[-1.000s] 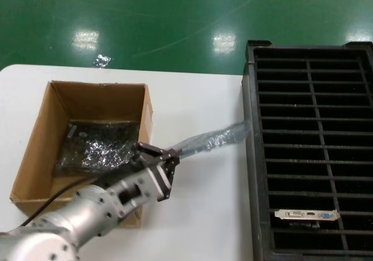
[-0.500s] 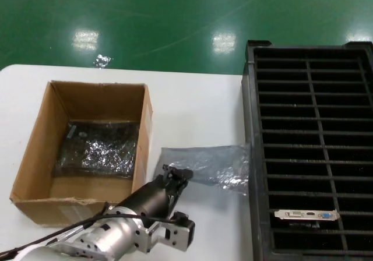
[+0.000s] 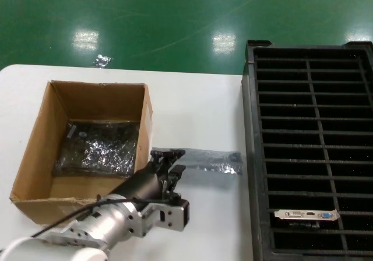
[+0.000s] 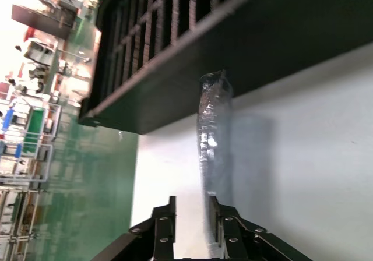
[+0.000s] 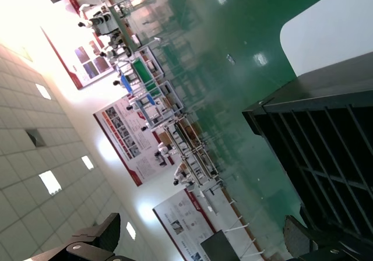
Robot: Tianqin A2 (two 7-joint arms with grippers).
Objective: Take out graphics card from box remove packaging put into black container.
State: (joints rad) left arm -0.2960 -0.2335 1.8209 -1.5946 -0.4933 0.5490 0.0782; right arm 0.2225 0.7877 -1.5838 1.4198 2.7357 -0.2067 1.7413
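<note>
A green shop floor is gleaming beyond the white table (image 3: 198, 103). The black container (image 3: 252, 156) is standing at the right, the graphics card (image 3: 306, 215) lying in a near slot. The box (image 3: 35, 150) is sitting left, holding bagged cards. Between them the left gripper (image 3: 169, 162) is open around the empty packaging (image 3: 213, 161), whose long axis is running rightward from the gripper toward the container.
</note>
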